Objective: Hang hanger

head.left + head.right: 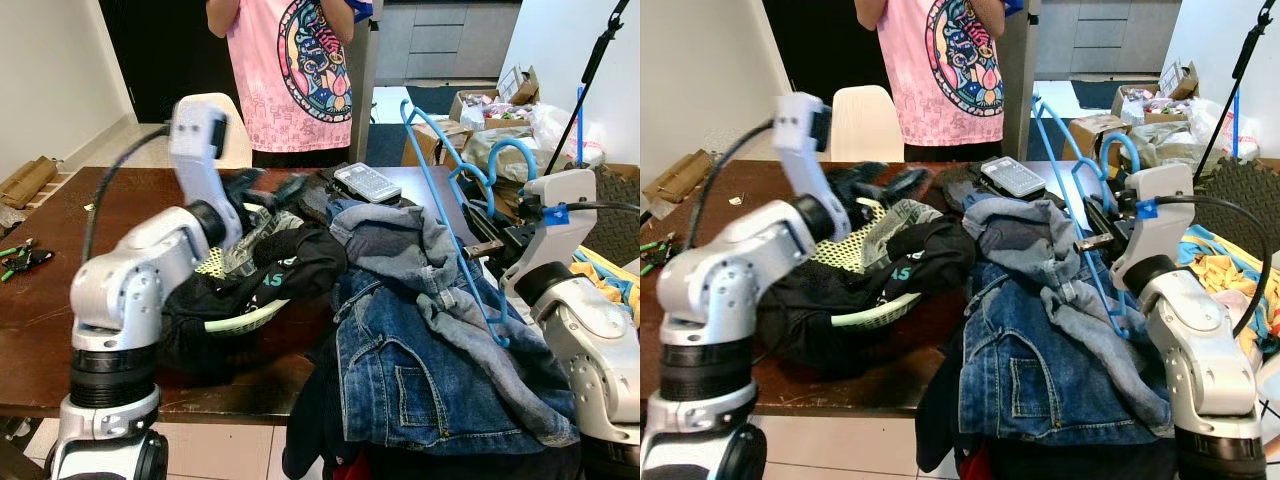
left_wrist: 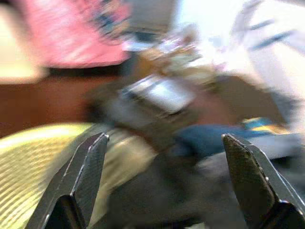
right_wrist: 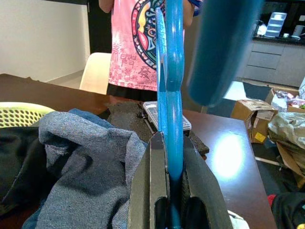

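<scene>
**Hanger gripped, not yet hung**

Table (image 1: 60, 300): clothes heaped from middle to right edge, with a denim jacket (image 1: 420, 370) draped over the near edge. Person in a pink shirt (image 1: 940, 70) stands at the far edge.

My right gripper (image 3: 171, 191) is clamped on the blue hanger (image 1: 440, 190), which stands upright above the heap near the right edge; its lower bar passes in front of grey cloth. My left gripper (image 2: 164, 171) is spread wide, holding nothing, over the pale green basket (image 1: 235, 318). No rail visible, so carrying and hooking remain.
</scene>
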`<state>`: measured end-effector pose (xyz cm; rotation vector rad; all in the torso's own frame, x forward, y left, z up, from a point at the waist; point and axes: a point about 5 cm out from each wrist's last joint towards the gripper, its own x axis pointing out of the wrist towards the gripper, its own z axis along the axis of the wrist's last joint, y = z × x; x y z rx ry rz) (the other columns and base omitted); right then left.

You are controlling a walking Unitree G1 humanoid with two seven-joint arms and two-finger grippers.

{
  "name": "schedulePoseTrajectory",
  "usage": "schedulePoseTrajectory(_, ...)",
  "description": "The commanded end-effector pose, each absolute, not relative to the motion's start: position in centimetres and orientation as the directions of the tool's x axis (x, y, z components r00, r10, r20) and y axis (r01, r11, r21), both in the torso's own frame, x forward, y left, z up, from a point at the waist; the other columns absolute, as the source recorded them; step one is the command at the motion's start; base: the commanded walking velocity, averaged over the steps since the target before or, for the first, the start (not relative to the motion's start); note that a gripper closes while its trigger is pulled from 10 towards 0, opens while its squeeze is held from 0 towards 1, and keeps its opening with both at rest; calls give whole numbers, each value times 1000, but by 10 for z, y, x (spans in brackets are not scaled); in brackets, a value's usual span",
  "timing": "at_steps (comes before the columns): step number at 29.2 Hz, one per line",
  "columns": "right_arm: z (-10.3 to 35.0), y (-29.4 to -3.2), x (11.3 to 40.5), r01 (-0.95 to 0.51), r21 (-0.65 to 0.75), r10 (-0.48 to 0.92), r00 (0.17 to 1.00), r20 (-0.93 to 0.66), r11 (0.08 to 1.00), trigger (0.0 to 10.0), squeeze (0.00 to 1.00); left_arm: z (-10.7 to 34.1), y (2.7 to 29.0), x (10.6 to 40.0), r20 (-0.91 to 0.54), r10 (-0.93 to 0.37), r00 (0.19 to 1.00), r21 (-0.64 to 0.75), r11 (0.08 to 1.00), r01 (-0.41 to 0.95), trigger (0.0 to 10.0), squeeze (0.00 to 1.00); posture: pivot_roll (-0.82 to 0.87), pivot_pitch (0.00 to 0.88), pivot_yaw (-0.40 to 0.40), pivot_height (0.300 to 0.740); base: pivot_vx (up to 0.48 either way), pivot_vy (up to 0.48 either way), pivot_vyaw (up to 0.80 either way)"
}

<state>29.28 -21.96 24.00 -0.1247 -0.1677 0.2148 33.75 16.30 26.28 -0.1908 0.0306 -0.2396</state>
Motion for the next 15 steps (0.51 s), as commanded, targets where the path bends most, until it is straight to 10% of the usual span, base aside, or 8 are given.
schedulePoseTrajectory(1,239,-217,295,-213,-149,234,962,144,966,10000,0,247,177,340,-106,-150,983,-183,975,129,10000,439,224,0,24,740,0,0,0)
schedulePoseTrajectory(2,239,-216,295,-216,-149,237,961,144,965,10000,0,235,185,340,-165,-97,982,-177,982,67,10000,0,219,0,24,740,0,0,0)
schedulePoseTrajectory(15,240,-217,294,-214,-157,237,961,144,964,10000,0,185,186,346,-393,-98,914,-293,956,-23,10000,0,207,0,25,740,0,0,0)
